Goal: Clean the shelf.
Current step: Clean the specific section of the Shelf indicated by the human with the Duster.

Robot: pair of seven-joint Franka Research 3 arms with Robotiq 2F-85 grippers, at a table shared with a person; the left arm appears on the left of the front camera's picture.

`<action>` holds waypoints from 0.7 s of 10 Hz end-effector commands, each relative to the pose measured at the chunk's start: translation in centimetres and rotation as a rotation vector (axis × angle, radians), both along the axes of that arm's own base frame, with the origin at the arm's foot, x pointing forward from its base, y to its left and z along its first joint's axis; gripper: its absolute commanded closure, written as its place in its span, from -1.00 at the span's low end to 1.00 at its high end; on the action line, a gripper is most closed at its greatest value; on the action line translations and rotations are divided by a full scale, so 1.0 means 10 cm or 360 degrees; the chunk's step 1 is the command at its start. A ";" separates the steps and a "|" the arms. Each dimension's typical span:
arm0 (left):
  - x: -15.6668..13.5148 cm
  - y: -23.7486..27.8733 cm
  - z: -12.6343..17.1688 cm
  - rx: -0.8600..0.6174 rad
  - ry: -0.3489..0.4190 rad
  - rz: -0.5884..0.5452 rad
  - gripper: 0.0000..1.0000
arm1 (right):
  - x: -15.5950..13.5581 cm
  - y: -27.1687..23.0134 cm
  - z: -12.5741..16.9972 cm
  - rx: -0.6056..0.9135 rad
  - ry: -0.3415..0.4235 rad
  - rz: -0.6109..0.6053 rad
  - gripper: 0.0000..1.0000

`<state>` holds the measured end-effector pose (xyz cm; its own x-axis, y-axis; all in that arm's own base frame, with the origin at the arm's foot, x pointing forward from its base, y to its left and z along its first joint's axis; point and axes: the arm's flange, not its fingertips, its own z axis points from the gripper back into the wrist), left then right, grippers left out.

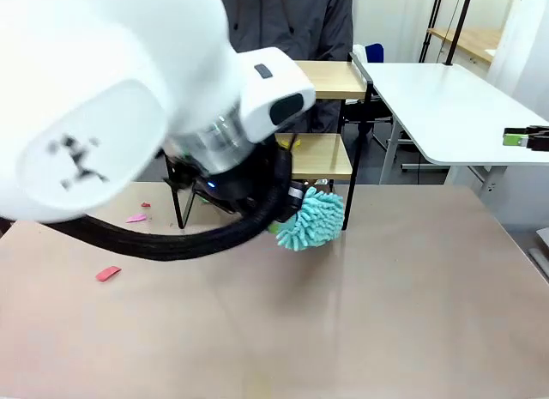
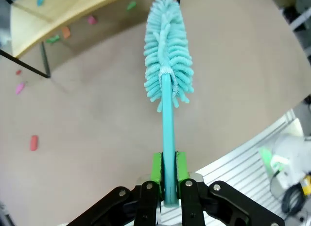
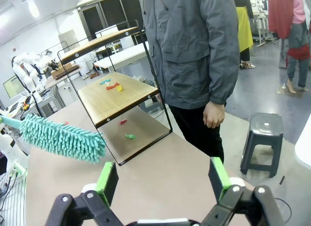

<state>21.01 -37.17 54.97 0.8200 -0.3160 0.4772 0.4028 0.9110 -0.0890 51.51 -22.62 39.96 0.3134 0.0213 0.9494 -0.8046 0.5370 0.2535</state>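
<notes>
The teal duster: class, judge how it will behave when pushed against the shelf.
The duster probably yields softly at its head; the strands splay loosely. Its handle looks thin but straight, so likely fairly stiff. Probably light: the left gripper holds it out by the handle's end.

Fluffy cloth duster (image 2: pixel 167 65), wood-and-metal shelf (image 3: pixel 112 105), matt tabletop (image 1: pixel 386 287)

Legible text: none | Front view, left of frame: dark mark (image 1: pixel 75 154) on the white arm casing (image 1: pixel 129 56), too blurred to read | Left and right wrist views: no print, label, brand or number can be made out
</notes>
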 end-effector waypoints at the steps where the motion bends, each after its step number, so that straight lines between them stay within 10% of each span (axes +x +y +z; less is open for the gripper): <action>1: 0.00 -0.22 -0.21 -0.0074 -0.0113 0.0122 0.72 | 0.00 0.03 0.02 -0.0006 -0.0005 -0.0005 -1.00; 7: 0.07 -0.90 -0.94 -0.0112 -0.0343 0.0370 0.72 | 0.00 0.03 0.02 -0.0006 -0.0005 -0.0005 -1.00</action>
<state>20.62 -43.92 46.14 0.7725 -0.1418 0.6190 0.2352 0.9693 -0.0714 51.51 -22.62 39.96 0.3133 0.0213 0.9494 -0.8047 0.5369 0.2535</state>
